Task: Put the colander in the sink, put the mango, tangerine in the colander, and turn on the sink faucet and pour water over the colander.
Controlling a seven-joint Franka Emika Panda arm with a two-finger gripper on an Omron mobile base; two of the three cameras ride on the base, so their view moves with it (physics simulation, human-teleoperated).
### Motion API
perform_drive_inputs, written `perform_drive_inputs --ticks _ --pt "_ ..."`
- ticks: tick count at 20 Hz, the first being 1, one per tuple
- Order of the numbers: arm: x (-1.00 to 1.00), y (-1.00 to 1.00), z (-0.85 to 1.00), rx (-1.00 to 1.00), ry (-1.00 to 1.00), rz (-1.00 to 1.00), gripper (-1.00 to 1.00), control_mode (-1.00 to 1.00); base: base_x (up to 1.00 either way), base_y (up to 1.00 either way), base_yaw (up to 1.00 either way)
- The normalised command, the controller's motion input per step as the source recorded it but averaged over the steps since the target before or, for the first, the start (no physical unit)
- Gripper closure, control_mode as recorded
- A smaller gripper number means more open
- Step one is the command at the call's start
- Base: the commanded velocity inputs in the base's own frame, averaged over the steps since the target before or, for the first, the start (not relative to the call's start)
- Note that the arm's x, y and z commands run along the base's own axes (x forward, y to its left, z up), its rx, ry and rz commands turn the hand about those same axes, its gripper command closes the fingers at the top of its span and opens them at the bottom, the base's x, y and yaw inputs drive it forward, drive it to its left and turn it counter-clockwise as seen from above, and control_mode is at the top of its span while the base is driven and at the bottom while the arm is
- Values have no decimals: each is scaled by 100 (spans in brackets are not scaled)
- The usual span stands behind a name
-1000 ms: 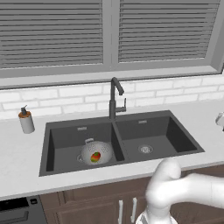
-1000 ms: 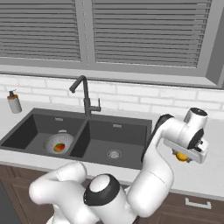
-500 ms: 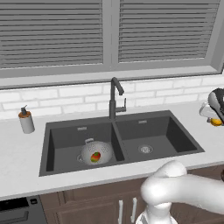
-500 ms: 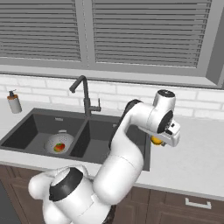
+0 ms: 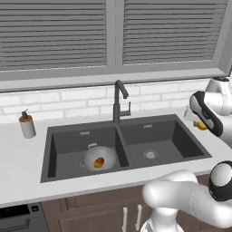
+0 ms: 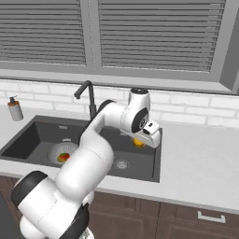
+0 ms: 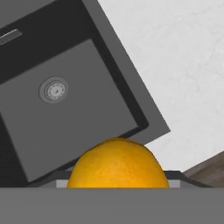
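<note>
Tangerine (image 7: 117,164) sits gripped in the claw (image 6: 139,141), held above the sink's (image 6: 144,172) right basin; mango (image 5: 98,161) lies in the colander (image 5: 107,155), left basin.

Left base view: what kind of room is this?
A kitchen, rendered in simulation. The signs: a dark double-basin sink set in a light counter with a black faucet, a white tile backsplash under a shuttered window, and wood cabinet fronts below.
</note>
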Motion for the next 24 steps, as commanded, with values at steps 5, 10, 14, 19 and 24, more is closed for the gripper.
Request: perform_drive_inputs --ticks 5,10,14,19,24 --pt "0 100 0 -3 0 0 100 -100 0 0 0" --pt "0 100 0 -1 0 0 100 -100 0 0 0" --pt "0 100 0 0 2 0 100 -100 0 0 0" --pt "5 100 0 0 5 0 100 -100 0 0 0" --pt "11 100 -1 0 6 0 100 -100 0 0 0"
